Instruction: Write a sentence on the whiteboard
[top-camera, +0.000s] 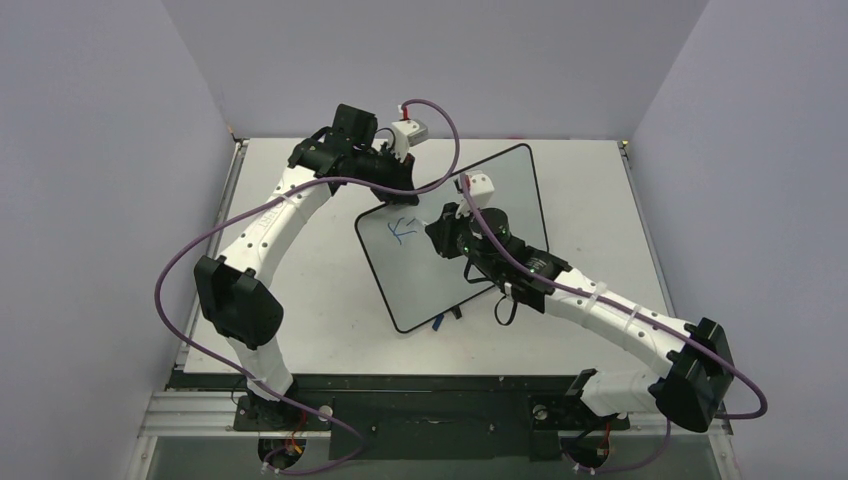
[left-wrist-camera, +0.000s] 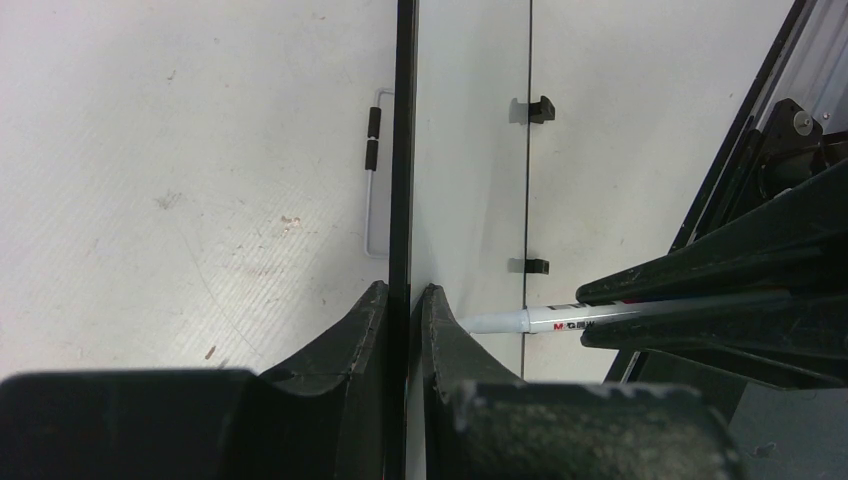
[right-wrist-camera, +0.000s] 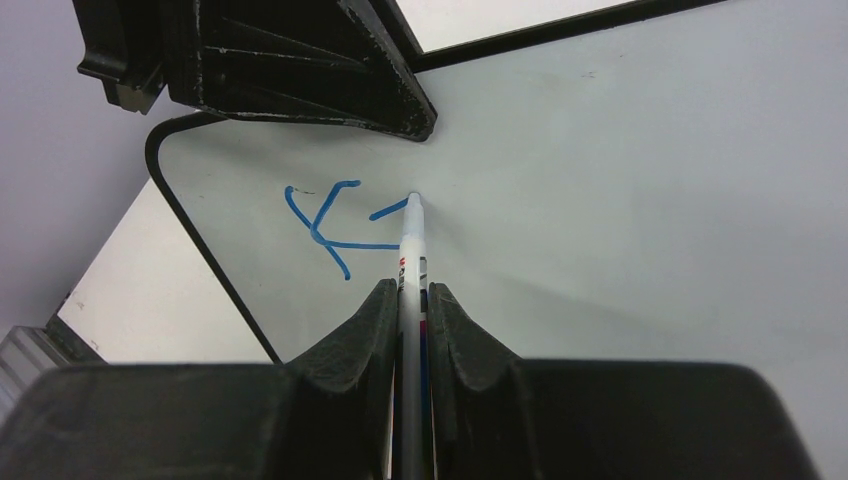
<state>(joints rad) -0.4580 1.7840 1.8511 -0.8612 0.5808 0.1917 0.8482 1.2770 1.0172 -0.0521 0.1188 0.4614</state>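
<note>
now clamped on the marker (right-wrist-camera: 411, 235) with the right gripper (right-wrist-camera: 412, 292), tip touching the whiteboard (right-wrist-camera: 650, 180) just right of the sentence (right-wrist-camera: 320, 236), bare board beyond; pinching its rim with the left gripper (left-wrist-camera: 405, 292).

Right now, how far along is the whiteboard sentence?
Done: one blue letter, a rough K, near the whiteboard's corner. In hand: left jaws shut on the board's edge, right jaws shut on the marker, tip on the board at a short stroke beside it. Left: nearly the whole sentence; the rest of the board is blank.
</note>
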